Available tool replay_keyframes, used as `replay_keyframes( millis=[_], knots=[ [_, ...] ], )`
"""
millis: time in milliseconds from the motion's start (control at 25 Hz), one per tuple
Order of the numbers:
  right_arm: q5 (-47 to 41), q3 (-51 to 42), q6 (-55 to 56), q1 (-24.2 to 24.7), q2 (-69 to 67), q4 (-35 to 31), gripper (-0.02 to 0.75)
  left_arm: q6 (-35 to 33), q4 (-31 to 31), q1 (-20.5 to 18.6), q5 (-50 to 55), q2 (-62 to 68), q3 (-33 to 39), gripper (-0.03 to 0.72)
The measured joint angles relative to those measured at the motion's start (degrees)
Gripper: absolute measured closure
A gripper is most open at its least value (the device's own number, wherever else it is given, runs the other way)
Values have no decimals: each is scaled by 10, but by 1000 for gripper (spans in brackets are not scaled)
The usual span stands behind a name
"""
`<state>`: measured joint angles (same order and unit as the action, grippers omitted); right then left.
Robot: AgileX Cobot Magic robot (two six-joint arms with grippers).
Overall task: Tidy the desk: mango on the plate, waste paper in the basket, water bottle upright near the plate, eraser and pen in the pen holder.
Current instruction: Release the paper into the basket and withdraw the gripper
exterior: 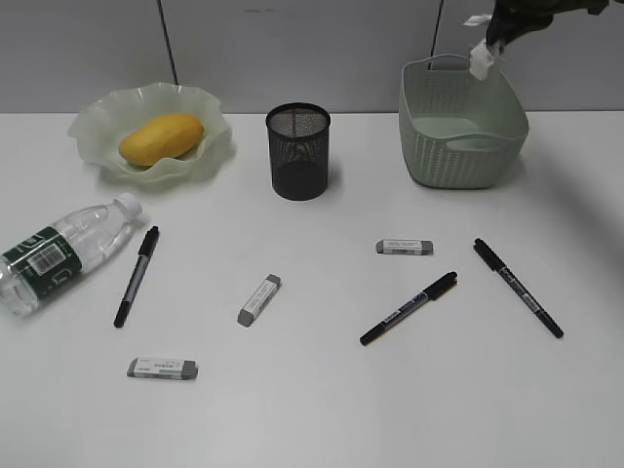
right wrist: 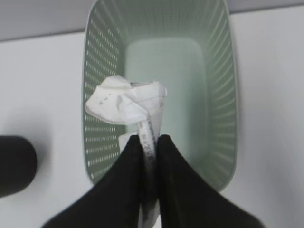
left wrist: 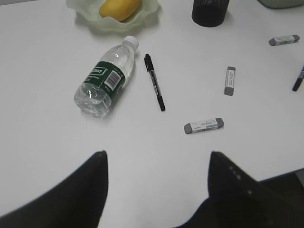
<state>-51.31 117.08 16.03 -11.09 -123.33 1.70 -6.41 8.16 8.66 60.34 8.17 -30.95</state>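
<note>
My right gripper is shut on the crumpled waste paper and holds it above the pale green basket, over its left side; in the exterior view the paper hangs over the basket. My left gripper is open and empty above the white desk. The mango lies on the wavy plate. The water bottle lies on its side at the left. The black mesh pen holder stands at the back middle. Three pens and three erasers lie loose.
A grey wall panel runs behind the desk. In the left wrist view the bottle, a pen and three erasers lie ahead of the gripper.
</note>
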Motion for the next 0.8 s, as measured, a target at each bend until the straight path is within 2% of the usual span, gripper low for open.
replay_keyframes(
  millis=[160,280,360,560,640,800],
  knots=[
    [63,0,0,3,-6,27,652,0,0,0,0,0,0,188],
    [90,2,0,3,-23,29,604,0,0,0,0,0,0,188],
    [94,2,0,3,-41,29,523,0,0,0,0,0,0,188],
    [94,2,0,3,-62,25,192,0,0,0,0,0,0,188],
    [94,2,0,3,-61,25,148,0,0,0,0,0,0,188],
    [68,2,-21,3,-52,23,152,0,0,0,0,0,0,188]
  ],
)
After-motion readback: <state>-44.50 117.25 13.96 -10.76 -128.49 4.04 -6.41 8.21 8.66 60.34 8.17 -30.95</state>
